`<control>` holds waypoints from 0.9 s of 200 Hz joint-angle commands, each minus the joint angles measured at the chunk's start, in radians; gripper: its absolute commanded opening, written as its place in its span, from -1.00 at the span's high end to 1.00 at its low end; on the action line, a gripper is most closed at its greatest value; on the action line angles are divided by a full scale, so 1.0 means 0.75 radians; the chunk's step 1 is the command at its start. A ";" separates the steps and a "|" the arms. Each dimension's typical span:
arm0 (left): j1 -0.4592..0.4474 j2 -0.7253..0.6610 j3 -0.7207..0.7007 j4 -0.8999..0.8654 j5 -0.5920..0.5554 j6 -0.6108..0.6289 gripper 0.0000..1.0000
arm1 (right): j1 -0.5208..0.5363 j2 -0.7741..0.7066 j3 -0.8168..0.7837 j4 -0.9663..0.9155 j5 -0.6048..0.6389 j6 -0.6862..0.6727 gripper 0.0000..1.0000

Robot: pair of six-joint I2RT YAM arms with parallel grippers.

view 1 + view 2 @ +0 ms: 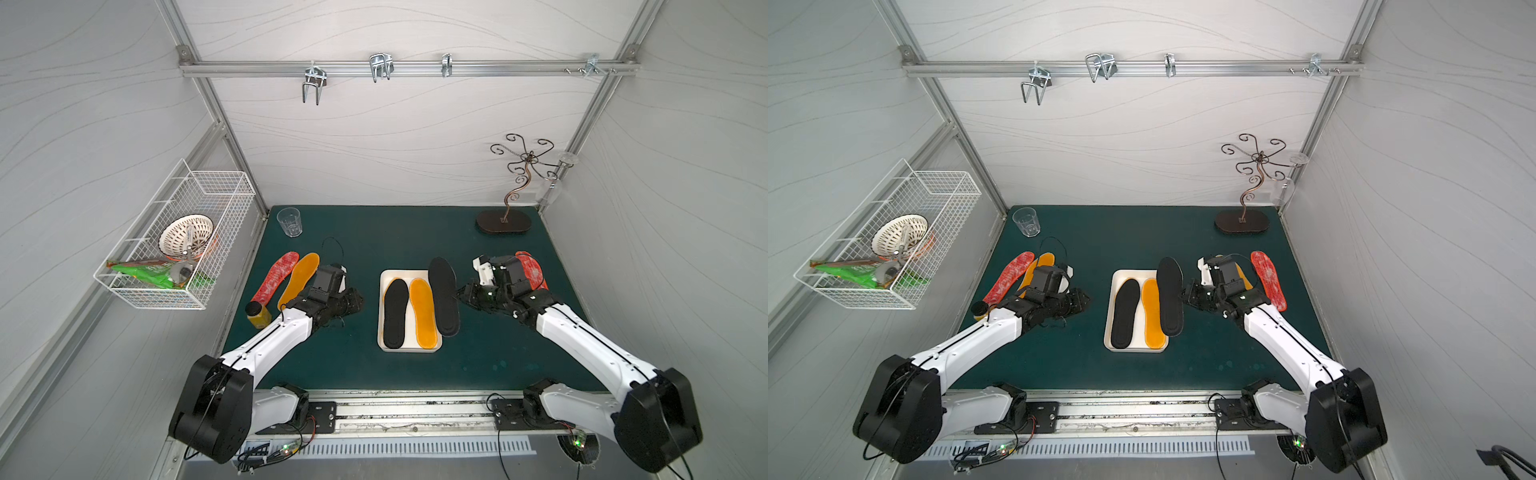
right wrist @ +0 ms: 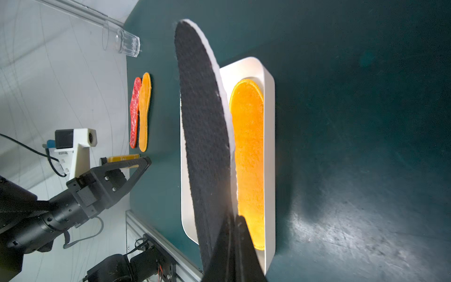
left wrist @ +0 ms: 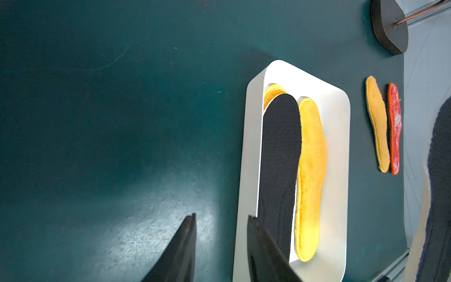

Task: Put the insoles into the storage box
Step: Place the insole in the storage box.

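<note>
While the right gripper (image 2: 234,219) pinches a black insole (image 1: 444,297) over the box (image 1: 380,311), the left gripper (image 3: 221,217) hangs beside it, fingers spread, empty.

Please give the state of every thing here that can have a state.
storage box: partly filled with insoles.
left gripper: open, empty.
right gripper: shut on held black insole.
held black insole: raised, not yet in storage box.
drinking glass: upright, empty.
yellow bottle: upright, capped.

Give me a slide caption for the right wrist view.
Right gripper shut on a black insole, held over the white storage box where an orange-yellow insole lies.
</note>
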 commanded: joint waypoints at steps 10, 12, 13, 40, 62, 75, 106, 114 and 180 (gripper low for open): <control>0.011 -0.087 -0.036 0.010 -0.093 0.054 0.23 | 0.091 0.123 -0.001 0.154 0.029 0.096 1.00; 0.012 -0.093 -0.041 0.011 -0.100 0.054 0.23 | 0.097 0.131 0.000 0.161 0.032 0.098 1.00; 0.013 -0.095 -0.044 0.010 -0.103 0.054 0.23 | 0.100 0.135 0.000 0.165 0.031 0.101 1.00; 0.013 -0.171 -0.156 0.113 -0.155 0.050 0.23 | 0.153 0.234 -0.008 0.256 0.047 0.141 1.00; 0.013 -0.220 -0.227 0.180 -0.162 0.060 0.23 | 0.171 0.292 -0.017 0.304 0.074 0.166 1.00; 0.013 -0.241 -0.258 0.209 -0.164 0.078 0.23 | 0.175 0.321 -0.023 0.327 0.089 0.174 1.00; 0.013 -0.253 -0.291 0.215 -0.196 0.083 0.24 | 0.182 0.377 -0.052 0.369 0.120 0.202 1.00; 0.013 -0.253 -0.293 0.216 -0.198 0.082 0.24 | 0.183 0.393 -0.057 0.378 0.121 0.205 1.00; 0.013 -0.229 -0.287 0.220 -0.202 0.073 0.24 | 0.193 0.464 -0.088 0.409 0.160 0.185 1.00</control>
